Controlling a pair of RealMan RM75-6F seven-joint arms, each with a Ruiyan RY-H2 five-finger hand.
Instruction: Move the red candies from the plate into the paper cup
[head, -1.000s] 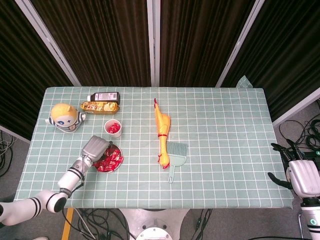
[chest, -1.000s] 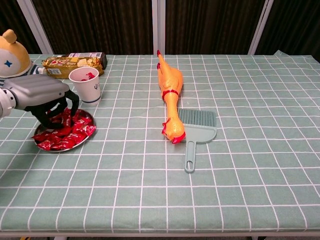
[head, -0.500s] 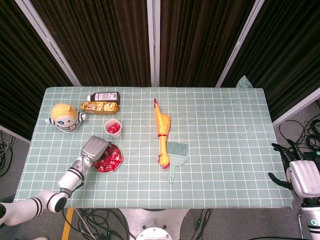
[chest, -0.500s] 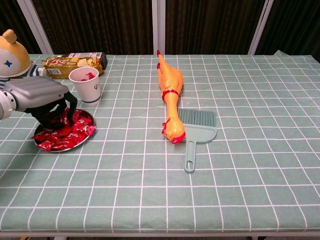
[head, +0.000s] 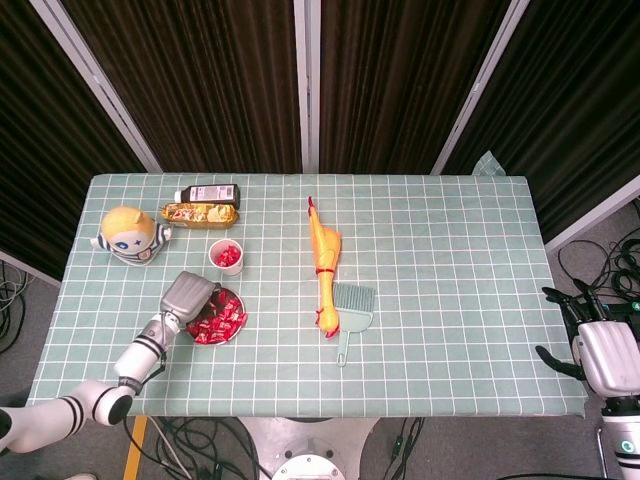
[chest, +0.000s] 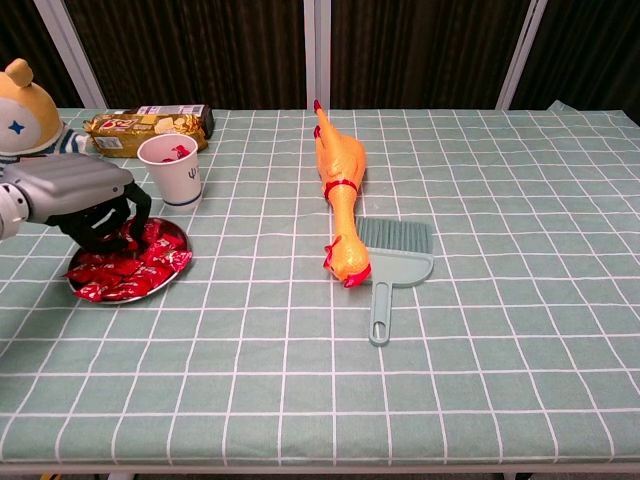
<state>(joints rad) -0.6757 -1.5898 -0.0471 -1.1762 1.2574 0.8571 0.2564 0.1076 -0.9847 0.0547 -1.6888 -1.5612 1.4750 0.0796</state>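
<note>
A small metal plate (chest: 183, 240) (head: 241, 311) near the table's left front holds several red wrapped candies (chest: 140, 272) (head: 224, 322). Just behind it stands a white paper cup (chest: 170, 170) (head: 226, 257) with some red candies inside. My left hand (chest: 80, 195) (head: 187, 296) hovers over the plate's left half, its dark fingers curled in around red candies there. My right hand (head: 605, 352) hangs beyond the table's right edge, fingers apart and holding nothing; only the head view shows it.
A yellow rubber chicken (chest: 338, 190) and a teal dustpan brush (chest: 392, 262) lie mid-table. At the back left are a snack packet (chest: 140, 124), a dark box (head: 209, 192) and a round yellow-headed toy (chest: 22, 95). The green checked cloth covers the table.
My left hand has shifted a little to the left over the plate and its fingers have curled further in among the candies. My right hand has not moved.
</note>
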